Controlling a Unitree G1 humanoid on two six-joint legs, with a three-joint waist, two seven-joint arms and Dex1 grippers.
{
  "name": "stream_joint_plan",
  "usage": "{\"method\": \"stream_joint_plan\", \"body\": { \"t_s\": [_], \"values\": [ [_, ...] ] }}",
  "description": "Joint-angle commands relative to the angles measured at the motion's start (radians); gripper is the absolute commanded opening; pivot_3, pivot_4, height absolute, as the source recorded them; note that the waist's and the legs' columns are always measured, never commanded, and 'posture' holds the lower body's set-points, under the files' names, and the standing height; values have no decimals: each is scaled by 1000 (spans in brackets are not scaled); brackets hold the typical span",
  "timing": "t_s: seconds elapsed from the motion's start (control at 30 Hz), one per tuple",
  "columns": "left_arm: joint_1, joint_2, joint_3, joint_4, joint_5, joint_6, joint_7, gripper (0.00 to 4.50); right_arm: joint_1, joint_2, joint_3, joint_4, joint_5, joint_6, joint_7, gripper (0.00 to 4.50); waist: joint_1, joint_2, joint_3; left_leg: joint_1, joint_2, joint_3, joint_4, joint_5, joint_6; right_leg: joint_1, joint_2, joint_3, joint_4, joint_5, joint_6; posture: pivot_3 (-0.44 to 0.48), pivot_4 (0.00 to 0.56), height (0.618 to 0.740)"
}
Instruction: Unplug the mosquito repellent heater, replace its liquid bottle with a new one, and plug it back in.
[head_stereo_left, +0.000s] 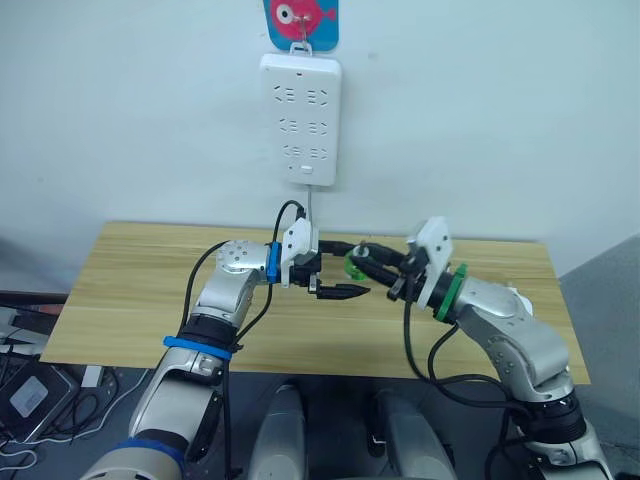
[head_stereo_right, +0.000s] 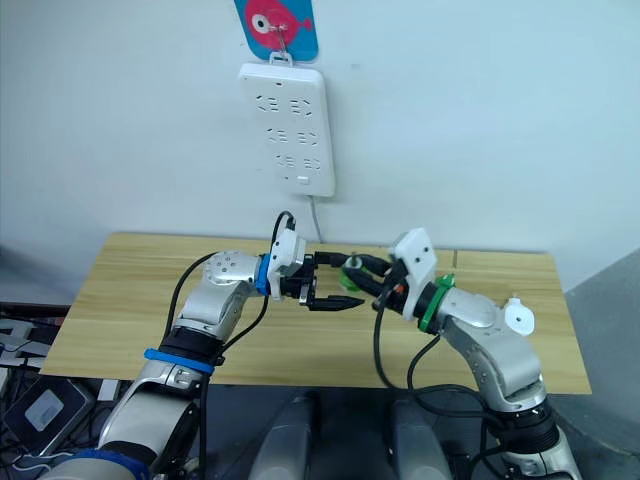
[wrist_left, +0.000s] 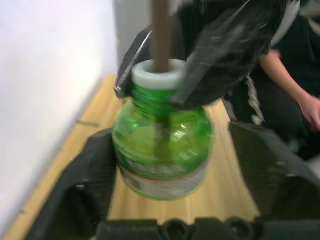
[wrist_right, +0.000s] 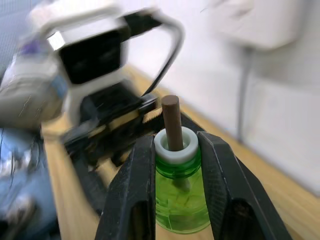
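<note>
above table (head_stereo_left: 130, 290), right hand (wrist_right: 175, 165) grips green bottle (wrist_right: 180, 200); left hand (wrist_left: 170, 175) open around it.

I saw a light wooden tabletop (head_stereo_left: 130, 290) standing against the pale wall, its grain running lengthwise. On its right end, about midway between the front and back edges, a small white rounded thing (head_stereo_right: 518, 317) seemed to rest on the wood just beside my right arm; I could not make out what it was or whether it touched the arm.

Even, bright indoor light; both wrist views show motion blur.
</note>
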Motion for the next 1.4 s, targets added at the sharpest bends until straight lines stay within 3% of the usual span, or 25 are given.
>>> {"method": "stream_joint_plan", "body": {
  "t_s": [0.03, 0.2, 0.27, 0.37, 0.57, 0.97, 1.07, 1.27, 1.4],
  "values": [
    [20, -50, 43, -106, -23, -2, 133, 4500, 16, 98, -213, -52, 252, 145, -182, 857, 0, 0, -5, 0, 0, 0, 0, 1, -1, 0, 0, 0, 0, 0, 0, 151, 199, 740],
    [60, -122, 51, -204, -26, 9, 267, 4500, 44, 195, -394, -45, 716, 257, -467, 857, -2, 1, -14, 0, 0, 0, 0, 5, 3, 0, 0, 0, 1, 2, -3, 144, 201, 740],
    [77, -152, 44, -236, -26, 14, 311, 4500, 60, 213, -402, -37, 885, 238, -577, 857, -2, 2, -16, 1, 0, 0, 0, 6, 4, 0, 0, 0, 1, 2, -2, 145, 200, 740],
    [100, -187, 18, -259, -4, 0, 354, 4500, 63, 191, -383, -40, 1006, 205, -669, 857, -3, 2, -18, 1, 0, 0, 0, 8, 7, 0, 1, 0, 1, 2, -2, 152, 201, 740],
    [124, -234, -16, -288, 0, 0, 411, 4500, 37, 145, -341, -29, 1139, 117, -784, 857, -3, 3, -23, 1, -1, 0, 0, 10, 10, 0, 2, 1, 1, 3, -1, 152, 200, 740],
    [109, -255, -20, -285, -12, -16, 451, 4500, 34, 48, -267, -27, 1214, 12, -823, 857, -3, 3, -25, 1, -1, 0, 0, 10, 10, 0, 2, 1, 1, 3, -1, 145, 205, 740],
    [114, -254, -23, -291, -16, -13, 446, 3962, 41, 35, -258, -33, 1227, -10, -831, 857, -3, 3, -25, 1, -1, 0, 0, 10, 10, 0, 2, 1, 1, 3, -1, 141, 205, 740],
    [115, -253, -32, -284, -13, -11, 442, 2246, 42, 19, -243, -40, 1248, -47, -841, 857, -3, 3, -25, 1, -1, 0, 0, 10, 10, 0, 2, 1, 1, 3, -1, 136, 208, 740],
    [105, -259, -26, -278, -12, -18, 453, 2247, 47, 8, -227, -43, 1256, -59, -839, 857, -3, 3, -25, 1, -1, 0, 0, 10, 10, 0, 2, 1, 1, 3, -1, 136, 210, 740]
  ]
}}
